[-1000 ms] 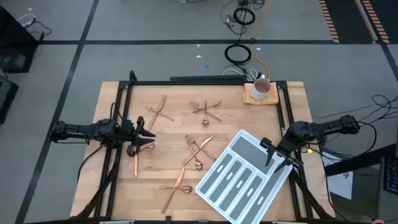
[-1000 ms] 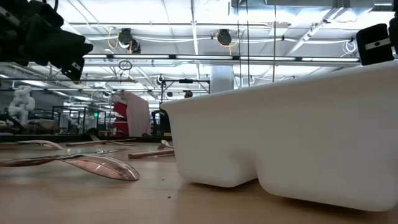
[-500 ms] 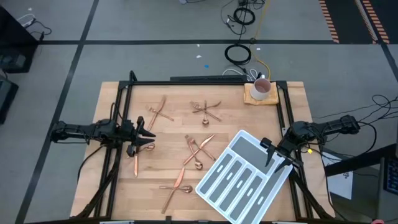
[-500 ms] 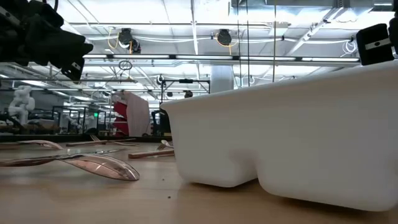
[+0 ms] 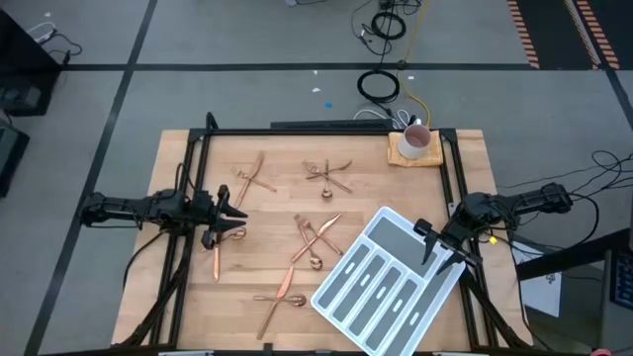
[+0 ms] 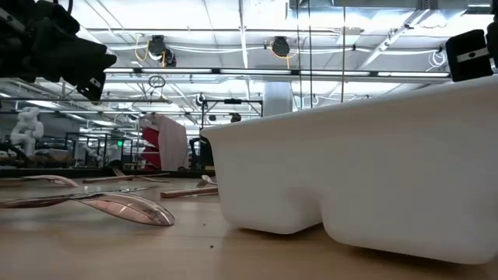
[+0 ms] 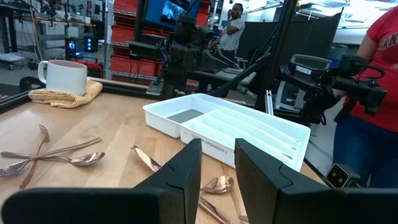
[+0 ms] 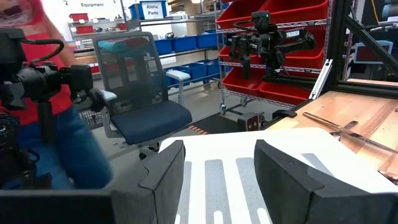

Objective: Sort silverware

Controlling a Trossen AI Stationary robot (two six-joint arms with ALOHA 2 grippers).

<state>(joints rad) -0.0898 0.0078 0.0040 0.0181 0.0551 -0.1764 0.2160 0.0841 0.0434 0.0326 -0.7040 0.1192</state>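
We judged sorting had not begun: our left gripper (image 5: 233, 222) and right gripper (image 5: 435, 247) hung open and empty, the slim copper-coloured metal silverware (image 5: 315, 242) lay scattered beside the empty white divided plastic tray (image 5: 384, 282), so a first pickup came next.
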